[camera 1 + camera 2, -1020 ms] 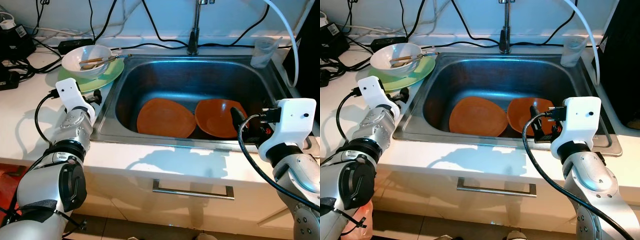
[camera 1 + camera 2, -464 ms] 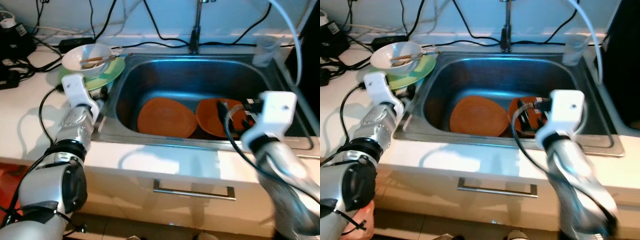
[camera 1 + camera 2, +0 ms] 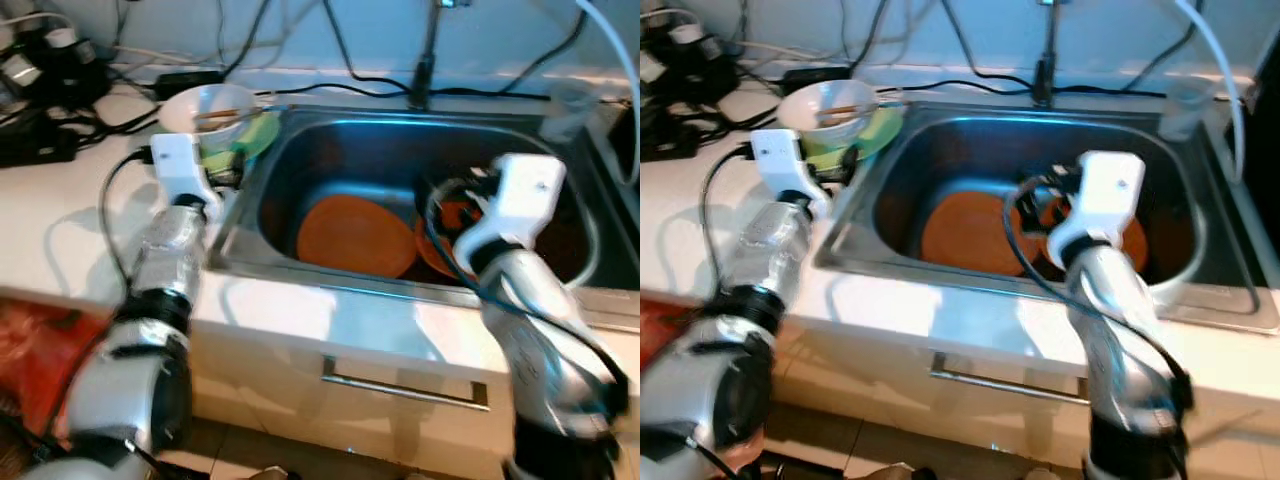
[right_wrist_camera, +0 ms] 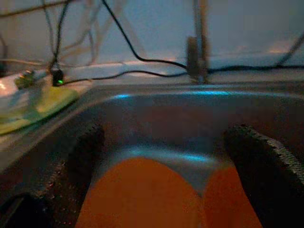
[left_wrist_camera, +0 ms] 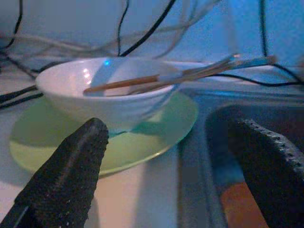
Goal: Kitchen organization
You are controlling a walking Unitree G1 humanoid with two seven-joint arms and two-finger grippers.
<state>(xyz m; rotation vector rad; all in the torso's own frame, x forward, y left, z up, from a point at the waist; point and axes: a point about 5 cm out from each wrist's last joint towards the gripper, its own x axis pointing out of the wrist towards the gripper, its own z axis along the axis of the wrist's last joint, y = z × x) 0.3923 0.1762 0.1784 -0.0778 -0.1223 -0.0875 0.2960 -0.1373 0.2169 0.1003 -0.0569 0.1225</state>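
Right gripper (image 4: 161,180) spread wide, above the sink (image 3: 400,140), well over the two orange plates (image 4: 156,199), aimed toward the back wall and faucet (image 4: 197,45). Nothing between the fingers (image 4: 266,166). Plates flat on the sink floor, side by side across the basin, the left one (image 3: 355,235) fully exposed, the right one (image 3: 445,235) partly hidden behind the right arm. Edges close together, contact unclear.

Left gripper (image 5: 166,156) also spread, empty, at the sink's left rim, pointing at the white bowl (image 5: 109,95). Bowl upright on a green plate (image 5: 156,128) on the counter (image 3: 70,220), just left of the sink. Chopsticks (image 5: 190,76) lying across the bowl, long axis running roughly left-right, tips sticking out past the rim toward the sink. Clear cup (image 3: 1185,105) at the sink's far right corner. Black cables (image 3: 60,130) and plugs along the back of the counter. Drawer handle (image 3: 405,385) below the sink front. Head views motion-blurred.
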